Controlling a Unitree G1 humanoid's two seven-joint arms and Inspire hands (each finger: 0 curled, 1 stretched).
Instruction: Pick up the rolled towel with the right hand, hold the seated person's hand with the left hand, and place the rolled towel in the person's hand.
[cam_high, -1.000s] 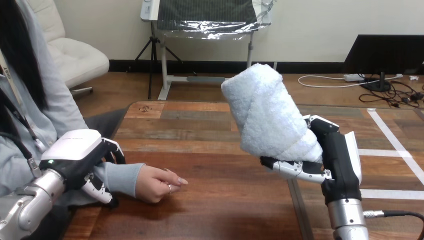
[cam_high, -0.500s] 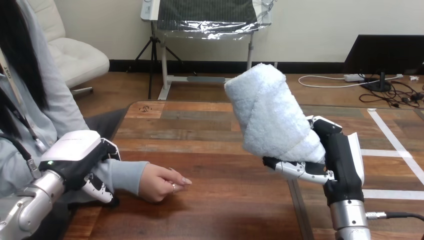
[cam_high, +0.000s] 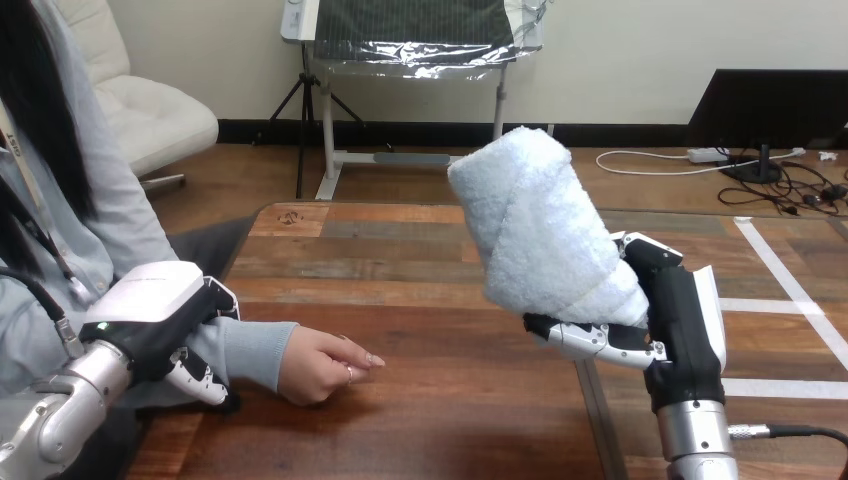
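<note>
Wooden counter (cam_high: 420, 300). Right hand (cam_high: 685, 320) fingers wrapped round rolled towel (cam_high: 540, 230), raised, tilted. Left hand (cam_high: 150, 310) fingers curled round person's forearm (cam_high: 245, 350); person's hand (cam_high: 322, 366) rests on counter.

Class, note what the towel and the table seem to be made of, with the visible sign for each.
Towel: soft white terry cloth, probably cotton; fuzzy nap and rolled folds. Table: wood or wood-look planks, smooth with a slight sheen; grain lines and seams between mixed brown boards.
</note>
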